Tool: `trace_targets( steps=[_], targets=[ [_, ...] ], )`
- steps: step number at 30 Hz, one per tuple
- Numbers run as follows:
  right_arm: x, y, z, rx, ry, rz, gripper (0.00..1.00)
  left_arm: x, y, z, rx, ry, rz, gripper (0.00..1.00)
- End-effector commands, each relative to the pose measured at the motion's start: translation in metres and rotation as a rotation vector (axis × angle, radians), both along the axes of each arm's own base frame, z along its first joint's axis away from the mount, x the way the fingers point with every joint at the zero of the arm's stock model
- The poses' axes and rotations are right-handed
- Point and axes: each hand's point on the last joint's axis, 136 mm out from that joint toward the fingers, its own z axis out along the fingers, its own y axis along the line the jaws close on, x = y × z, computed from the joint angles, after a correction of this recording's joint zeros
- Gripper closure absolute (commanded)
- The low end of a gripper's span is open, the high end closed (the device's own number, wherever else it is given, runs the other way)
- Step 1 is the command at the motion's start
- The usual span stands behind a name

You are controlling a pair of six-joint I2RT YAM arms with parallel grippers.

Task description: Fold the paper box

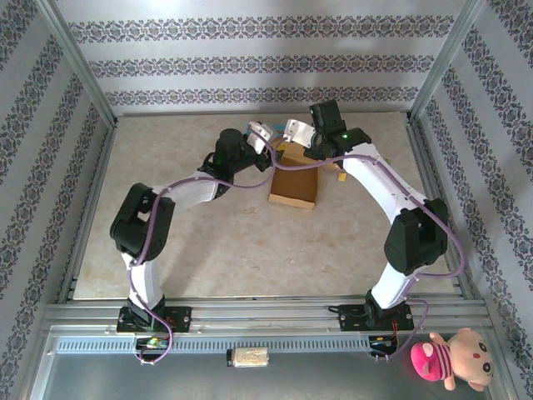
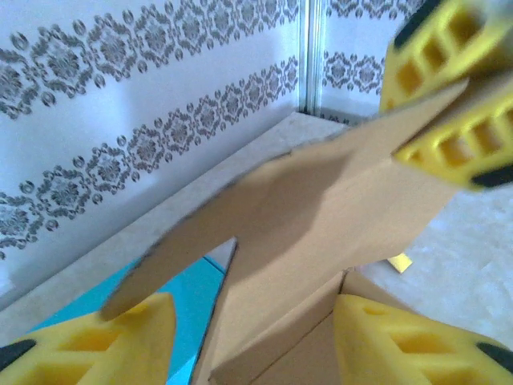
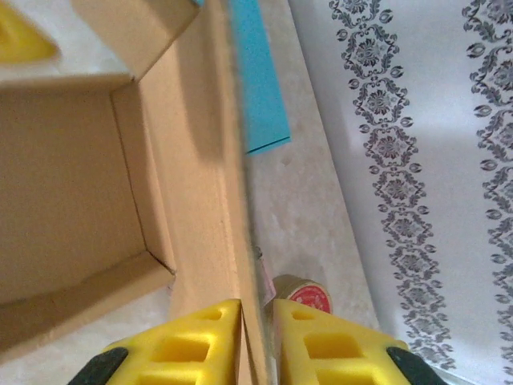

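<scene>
**Box half-formed, tall flap held upright**

The box (image 1: 293,185) lies on the table (image 1: 208,242), far middle, between the two wrists. Its floor and low side walls stand as an open tray, so the first folds look done. At the far end one long flap (image 2: 321,192) rises above the tray and is not folded over.

The right claw (image 3: 256,321) pinches this flap edge-on, its fingers pressed together on the card. The left wrist view shows it gripping the flap's upper corner. The left claw (image 2: 252,345) is spread, with one finger on either side of the flap's lower part. I cannot see it touching the card.

Beyond the box, towards the wall, lie a blue sheet (image 3: 256,88) and a tape roll (image 3: 303,293).

I judge the task about midway. The flap has yet to come down over or into the tray, and any end tabs need tucking. Whether the near walls are locked in place I cannot tell.
</scene>
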Motion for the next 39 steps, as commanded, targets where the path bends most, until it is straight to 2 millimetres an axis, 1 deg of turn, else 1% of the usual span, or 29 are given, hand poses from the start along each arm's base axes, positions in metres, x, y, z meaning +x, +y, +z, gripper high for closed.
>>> trace_targets(
  steps=[1,4,6,9,12,15,16,20,22,25,28,31,34,36,39],
  targets=[
    [-0.001,-0.001,0.023,-0.038,-0.098,0.031,0.80,-0.017,0.007,0.017,0.083,-0.001,-0.080,0.42],
    [-0.004,0.002,0.022,-0.031,-0.093,0.048,0.80,-0.022,0.009,0.009,0.199,-0.011,-0.127,0.39],
    [-0.007,0.003,0.019,-0.038,-0.085,0.058,0.80,-0.021,0.013,0.008,0.241,-0.010,-0.145,0.36],
    [-0.011,0.003,0.019,-0.041,-0.085,0.070,0.80,-0.017,0.022,0.015,0.249,-0.024,-0.159,0.31],
    [-0.013,0.005,0.020,-0.039,-0.088,0.079,0.80,-0.015,0.020,0.015,0.287,-0.032,-0.194,0.26],
    [-0.014,0.009,0.020,-0.032,-0.090,0.092,0.80,-0.006,0.014,0.018,0.282,-0.045,-0.208,0.22],
    [-0.015,0.010,0.020,-0.032,-0.091,0.095,0.80,-0.001,0.012,0.020,0.271,-0.060,-0.202,0.21],
    [-0.016,0.013,0.021,-0.024,-0.092,0.108,0.80,0.023,0.005,0.016,0.252,-0.068,-0.176,0.20],
    [-0.017,0.014,0.022,-0.024,-0.093,0.114,0.80,0.030,0.000,0.012,0.261,-0.055,-0.192,0.22],
    [-0.018,0.013,0.021,-0.028,-0.091,0.117,0.80,0.036,-0.004,-0.002,0.291,-0.025,-0.215,0.27],
    [-0.019,0.013,0.018,-0.030,-0.086,0.118,0.80,0.035,-0.007,-0.016,0.322,0.030,-0.253,0.35],
    [-0.019,0.013,0.016,-0.033,-0.083,0.120,0.80,0.035,-0.010,-0.017,0.321,0.045,-0.266,0.44],
    [-0.018,0.014,0.016,-0.030,-0.084,0.120,0.80,0.035,-0.011,-0.022,0.328,0.070,-0.278,0.52],
    [-0.018,0.015,0.017,-0.028,-0.084,0.124,0.80,0.036,-0.013,-0.025,0.338,0.088,-0.290,0.55],
    [-0.018,0.016,0.016,-0.024,-0.082,0.128,0.80,0.037,-0.017,-0.030,0.348,0.110,-0.302,0.56]
  ],
)
